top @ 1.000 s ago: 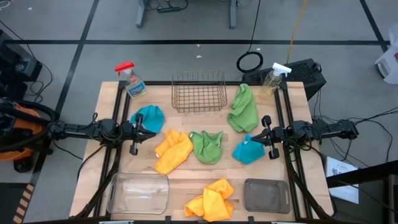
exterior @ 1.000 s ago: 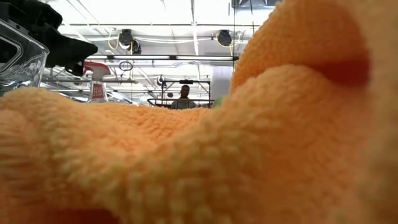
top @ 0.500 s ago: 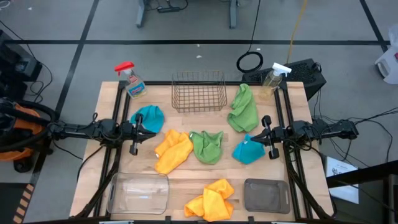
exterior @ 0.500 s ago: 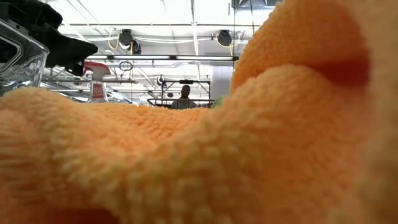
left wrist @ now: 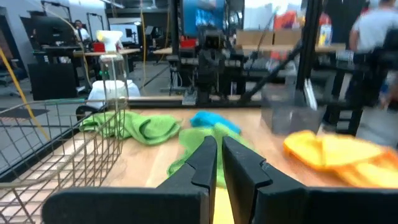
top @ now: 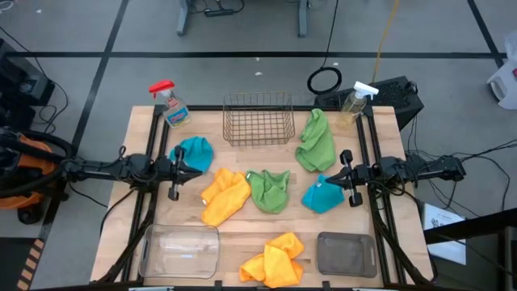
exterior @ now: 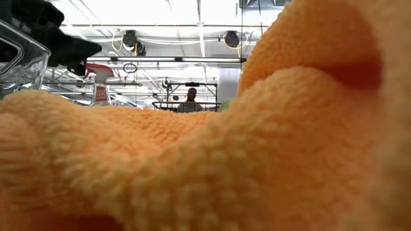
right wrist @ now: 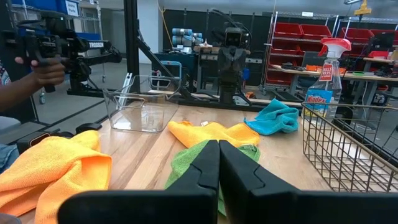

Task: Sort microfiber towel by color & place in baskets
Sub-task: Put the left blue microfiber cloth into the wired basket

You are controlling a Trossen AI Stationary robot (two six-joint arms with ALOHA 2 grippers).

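Six microfiber towels lie spread on the wooden table. One teal towel (top: 194, 152) lies by my left gripper (top: 187, 166), and the other teal towel (top: 323, 196) by my right gripper (top: 340, 174). One green towel (top: 315, 139) lies far right and another (top: 268, 190) at the centre. One yellow-orange towel (top: 224, 196) lies left of centre and a second (top: 275, 259) at the near edge. The wire basket (top: 258, 119) stands at the far side, the clear bin (top: 179, 250) near left, and the dark grey bin (top: 346, 252) near right. Both grippers point level toward the table's middle, shut and holding nothing. My left gripper (left wrist: 218, 152) shows a thin slit, and my right gripper (right wrist: 218, 155) has its fingers together.
Spray bottles stand at the far left corner (top: 171, 103) and the far right corner (top: 354, 103). The near yellow-orange towel (exterior: 212, 154) fills most of the low view. A person's hand (right wrist: 43, 67) holds a device beyond the table, and another person (exterior: 191, 96) stands far off.
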